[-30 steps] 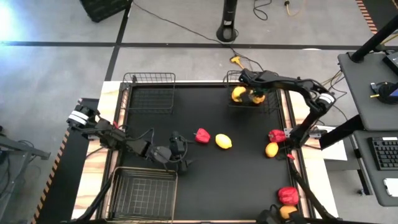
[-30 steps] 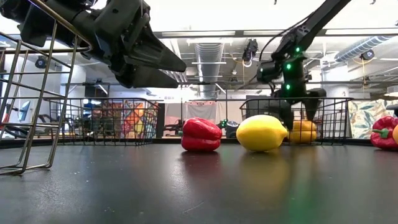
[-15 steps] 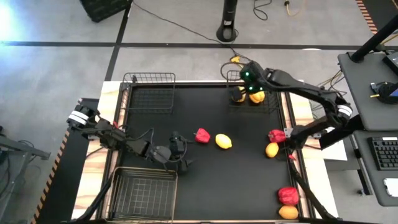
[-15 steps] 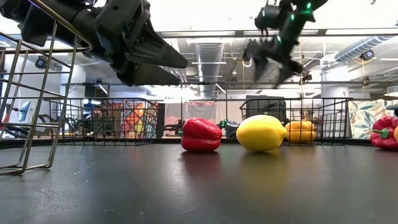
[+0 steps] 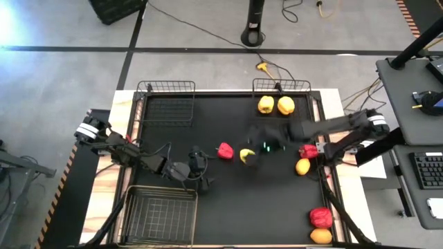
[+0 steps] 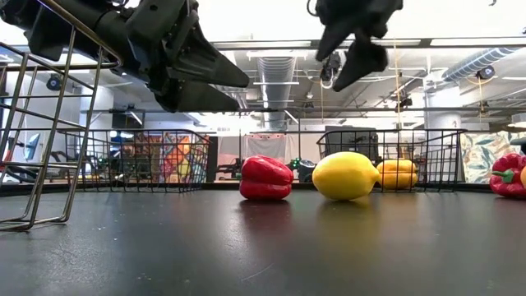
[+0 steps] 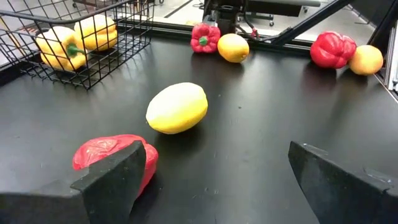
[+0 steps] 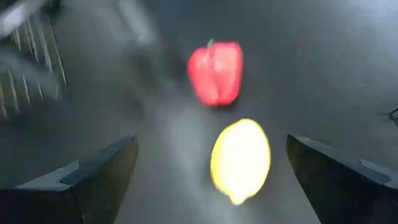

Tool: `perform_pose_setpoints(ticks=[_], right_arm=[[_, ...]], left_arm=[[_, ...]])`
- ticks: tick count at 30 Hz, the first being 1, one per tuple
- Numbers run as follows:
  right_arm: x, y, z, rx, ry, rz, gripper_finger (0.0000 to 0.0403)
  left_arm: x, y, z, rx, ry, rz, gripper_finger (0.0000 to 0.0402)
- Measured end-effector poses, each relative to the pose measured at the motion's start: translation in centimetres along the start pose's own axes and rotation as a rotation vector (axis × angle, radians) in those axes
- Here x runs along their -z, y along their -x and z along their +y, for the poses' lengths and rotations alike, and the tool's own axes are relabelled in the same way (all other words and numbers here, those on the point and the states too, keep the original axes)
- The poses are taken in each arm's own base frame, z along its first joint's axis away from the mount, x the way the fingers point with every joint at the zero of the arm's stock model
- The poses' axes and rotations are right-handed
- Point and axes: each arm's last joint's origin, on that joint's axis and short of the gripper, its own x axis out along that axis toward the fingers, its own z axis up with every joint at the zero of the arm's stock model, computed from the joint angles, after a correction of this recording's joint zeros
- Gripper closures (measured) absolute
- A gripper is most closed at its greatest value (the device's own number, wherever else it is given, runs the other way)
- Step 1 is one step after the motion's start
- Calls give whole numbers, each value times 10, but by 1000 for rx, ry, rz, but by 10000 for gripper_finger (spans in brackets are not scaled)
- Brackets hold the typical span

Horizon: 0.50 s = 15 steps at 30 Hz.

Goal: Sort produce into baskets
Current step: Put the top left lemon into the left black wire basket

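At the middle of the black table (image 5: 228, 200) lies a smooth, glossy yellow lemon-shaped fruit (image 5: 246, 156), with a lobed red pepper (image 5: 225, 151) just beside it. I count three red peppers, two yellow peppers (image 5: 275, 105) and three yellow-orange fruits. The yellow peppers sit in the far right basket (image 5: 282, 86); the other two wire baskets hold nothing. The right gripper (image 8: 208, 177) hangs above the lemon-shaped fruit, fingers spread wide and empty. The left gripper (image 7: 211, 180) waits near the front basket (image 5: 160, 213), also wide open, holding nothing.
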Motion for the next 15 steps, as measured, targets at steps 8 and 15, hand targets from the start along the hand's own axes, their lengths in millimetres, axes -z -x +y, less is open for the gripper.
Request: perform_pose_setpoints(ticks=[8, 15], right_arm=[[42, -29, 38, 131, 56, 122, 3], [56, -54, 41, 239, 150, 204, 3]], left_arm=[[14, -9, -3, 67, 0, 54, 26], [11, -22, 0, 50, -13, -11, 26]])
